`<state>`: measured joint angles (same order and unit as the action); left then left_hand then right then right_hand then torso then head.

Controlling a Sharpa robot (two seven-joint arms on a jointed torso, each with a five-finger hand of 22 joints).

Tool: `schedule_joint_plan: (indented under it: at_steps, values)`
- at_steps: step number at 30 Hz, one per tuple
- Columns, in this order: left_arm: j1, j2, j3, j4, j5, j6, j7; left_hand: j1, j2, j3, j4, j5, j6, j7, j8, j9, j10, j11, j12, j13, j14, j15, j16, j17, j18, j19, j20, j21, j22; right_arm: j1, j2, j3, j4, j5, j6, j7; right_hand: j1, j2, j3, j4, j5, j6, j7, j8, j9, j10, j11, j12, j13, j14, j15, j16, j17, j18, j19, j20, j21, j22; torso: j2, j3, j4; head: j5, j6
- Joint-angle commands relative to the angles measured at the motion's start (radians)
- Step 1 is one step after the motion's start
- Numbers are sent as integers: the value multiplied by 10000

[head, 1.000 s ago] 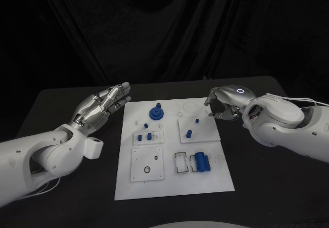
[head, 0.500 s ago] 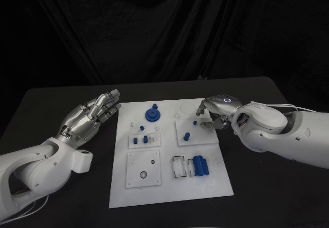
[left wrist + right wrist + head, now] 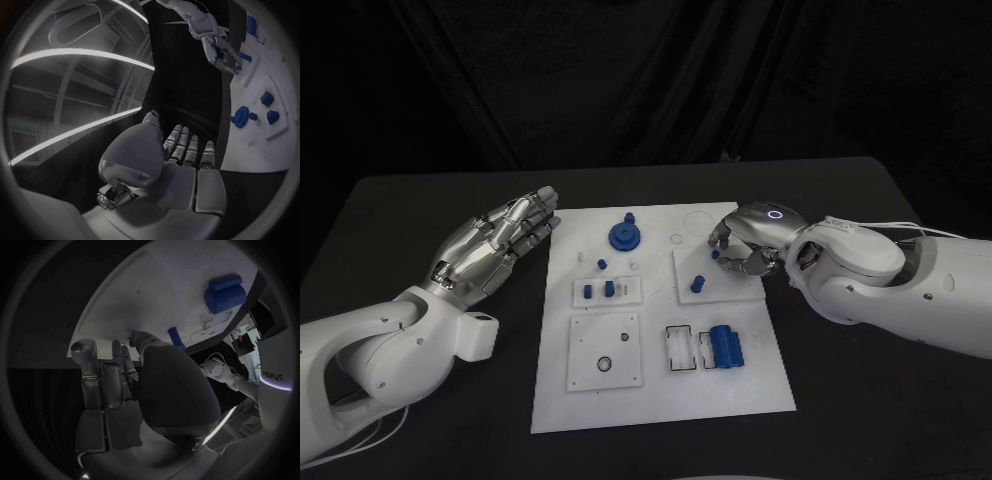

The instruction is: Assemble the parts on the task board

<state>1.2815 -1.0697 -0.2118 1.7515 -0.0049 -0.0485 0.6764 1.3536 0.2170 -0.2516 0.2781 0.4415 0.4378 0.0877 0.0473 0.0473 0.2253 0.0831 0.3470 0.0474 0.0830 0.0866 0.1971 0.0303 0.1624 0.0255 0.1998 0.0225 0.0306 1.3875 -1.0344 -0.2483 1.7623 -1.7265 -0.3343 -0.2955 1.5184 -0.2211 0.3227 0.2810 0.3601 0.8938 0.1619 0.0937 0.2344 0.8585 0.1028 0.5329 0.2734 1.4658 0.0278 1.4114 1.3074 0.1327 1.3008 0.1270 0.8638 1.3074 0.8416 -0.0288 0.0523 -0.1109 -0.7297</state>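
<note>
so: risk of a knocked or dropped peg

at the right hand [image 3: 744, 246]: bent down over the far right part of the white board [image 3: 675, 388], fingers curled in close above a small raised plate. from the wrist, a fingertip [image 3: 142, 338] right at a speck of blue on the board, probably a short peg [image 3: 132, 335]. cannot tell whether pinched, merely touched, or just covered. no clear gap or grip visible from the head.

at the left hand [image 3: 495, 242]: off the board's left edge, palm sideways, thumb side up, fingers straight and side by side, nothing in it.

elsewhere on the board: blue gear [image 3: 626, 236] near the far edge, a pair of small blue blocks [image 3: 596, 291] in the left middle plate, two blue cylinders [image 3: 723, 343] lying side by side near the right edge, and a taller blue peg [image 3: 698, 285] upright just beside the right hand's knuckles.

likely troubles from here, judged only from this layout:
- closing on the short peg with a poor grip, so slipping out and rolling off across the board.
- sweeping sideways or lifting carelessly, so clipping the taller peg and tipping it out of its seat.
- pressing down too hard with curled fingers, so shifting the whole board, with no steadying from the idle left hand.
- working half blind, since much of the target hidden under the hand itself.
</note>
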Motion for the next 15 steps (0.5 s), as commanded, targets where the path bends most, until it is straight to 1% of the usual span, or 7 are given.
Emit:
schedule_joint_plan:
  at_steps: [1,3,4,7,8,11,15]
  values:
    - [0,27,7,2,51,258,2035,118,-5,10,-91,100,-11,40,-13,3,38,116,-55,8,34,193,124,27,175,20,154,-15,-11,-44,17,1,16,19,-188,163,-11,-114,168,-11,194,117,20,-31,-32,236,-22,-148,-150,49,-49,34,475,-41,97,2,76,928,-20,2,-18,86,-53]
    - [0,42,7,-11,51,287,2022,161,-8,20,-111,149,-2,26,-10,5,66,164,-43,13,78,277,193,37,164,59,217,3,0,-60,42,1,-1,103,-231,205,63,-83,395,-44,446,367,-2,74,-13,533,-48,-249,-269,102,-79,86,543,-60,168,-33,197,962,-30,-4,-14,119,-109]
    - [0,52,7,-22,51,305,2010,209,-6,36,-136,217,-1,3,-10,6,103,207,-22,18,127,394,268,47,145,100,306,19,8,-73,56,1,-9,136,-244,215,66,-82,416,-47,459,388,-3,82,-12,557,-52,-264,-283,106,-77,89,547,-61,176,-36,210,965,-38,-2,-16,142,-148]
    - [0,84,6,-57,51,347,1984,315,-16,70,-214,401,9,-7,-7,9,150,318,-3,25,187,534,360,58,114,156,413,37,10,-103,94,2,-40,190,-232,214,110,-71,544,-90,547,566,-39,158,14,703,-79,-341,-356,126,-103,102,564,-72,219,-57,285,984,-60,4,-5,193,-283]
    - [0,92,6,-65,51,356,1980,363,-17,89,-254,498,3,-19,-7,8,148,383,-13,24,204,583,388,61,102,176,447,40,6,-111,106,2,-53,201,-224,211,149,-39,619,-133,583,797,-78,271,61,845,-106,-359,-387,160,-135,140,613,-84,263,-76,373,1006,-77,11,-1,206,-320]
    - [0,107,6,-72,51,380,1976,391,-18,99,-278,570,13,-42,-6,10,157,438,-3,27,232,639,439,68,87,212,483,53,13,-153,131,2,-76,225,-226,232,151,-28,702,-181,613,1007,-143,359,100,1034,-172,-425,-450,183,-176,152,629,-92,309,-120,456,1023,-107,19,2,242,-418]
    - [0,114,6,-72,51,411,1970,404,-19,103,-290,592,27,-57,-3,12,165,451,3,30,262,693,486,74,70,248,517,68,21,-217,148,2,-70,239,-319,299,173,-9,783,-262,631,1172,-203,422,137,1241,-233,-492,-507,212,-229,176,665,-108,356,-170,557,1044,-143,25,18,271,-490]
